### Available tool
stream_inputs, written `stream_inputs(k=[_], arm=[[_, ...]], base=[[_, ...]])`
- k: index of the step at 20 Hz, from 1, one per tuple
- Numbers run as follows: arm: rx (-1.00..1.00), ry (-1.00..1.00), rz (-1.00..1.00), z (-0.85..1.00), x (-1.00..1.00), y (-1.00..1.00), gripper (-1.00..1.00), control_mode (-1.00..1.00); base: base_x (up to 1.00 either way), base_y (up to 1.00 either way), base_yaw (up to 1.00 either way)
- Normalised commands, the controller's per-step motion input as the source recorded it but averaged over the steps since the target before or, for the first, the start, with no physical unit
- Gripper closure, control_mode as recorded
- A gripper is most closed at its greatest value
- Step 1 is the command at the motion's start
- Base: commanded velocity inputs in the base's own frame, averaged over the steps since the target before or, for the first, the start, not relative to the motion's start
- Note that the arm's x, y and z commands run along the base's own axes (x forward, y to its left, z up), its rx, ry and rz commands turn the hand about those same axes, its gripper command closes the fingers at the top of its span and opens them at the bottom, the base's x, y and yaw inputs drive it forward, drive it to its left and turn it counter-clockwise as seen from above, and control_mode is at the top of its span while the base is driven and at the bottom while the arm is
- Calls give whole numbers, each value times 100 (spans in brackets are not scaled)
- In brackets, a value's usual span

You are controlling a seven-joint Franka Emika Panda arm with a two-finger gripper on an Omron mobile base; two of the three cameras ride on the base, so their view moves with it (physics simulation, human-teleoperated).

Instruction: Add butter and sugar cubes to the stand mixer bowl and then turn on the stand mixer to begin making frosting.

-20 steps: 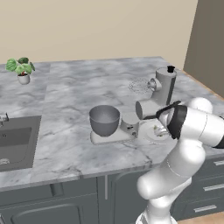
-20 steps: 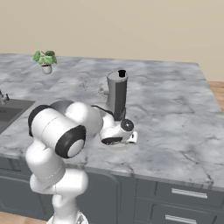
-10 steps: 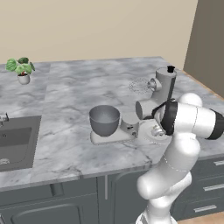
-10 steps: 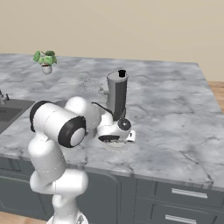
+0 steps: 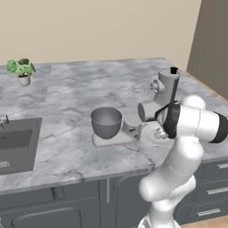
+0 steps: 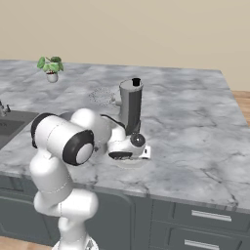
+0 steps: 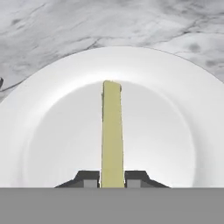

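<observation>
Hand view looks straight down on the round white plate (image 7: 175, 109), whose rim runs as a wide arc from 9 o'clock over 12 to 3 o'clock, with grey-veined marble counter (image 7: 65, 26) showing beyond it along the top. The pale yellow-green butter stick (image 7: 112, 131) lies lengthwise on the middle of the plate, its far end pointing to 12 o'clock and its near end between the two dark fingertips (image 7: 89, 178) at 6 o'clock; the gripper (image 7: 112, 179) has its jaws drawn in against both long sides of the stick, so it is clasping the butter, which sits on or just above the plate's flat centre. Bare white plate lies to either side of the stick, at 3 and at 9 o'clock. In the left base view the round deep grey metal bowl (image 5: 106, 121) stands on the flat whitish base of the grey stand mixer (image 5: 167, 89), at about 9 o'clock from the white arm's wrist, with the mixer's boxy head and wire whisk tilted back towards 1 o'clock. The plate's rim (image 5: 153, 136) shows just beside the mixer base, close to the counter's front edge. Open marble stretches behind the mixer. In the right base view the counter (image 6: 195, 127) lies bare at 3 o'clock of the hand, out to its right edge. A small potted green plant (image 5: 21, 71) stands well apart, near the back wall.
</observation>
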Motion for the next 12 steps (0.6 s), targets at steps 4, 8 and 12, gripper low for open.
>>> stream_inputs(k=[4,8,12], arm=[[0,-18,0,39,-55,-5,100,-100],[0,-25,0,99,-87,-11,100,-100],[0,-7,0,100,-75,-10,100,-100]], base=[[0,0,0],[0,0,0],[0,0,0]])
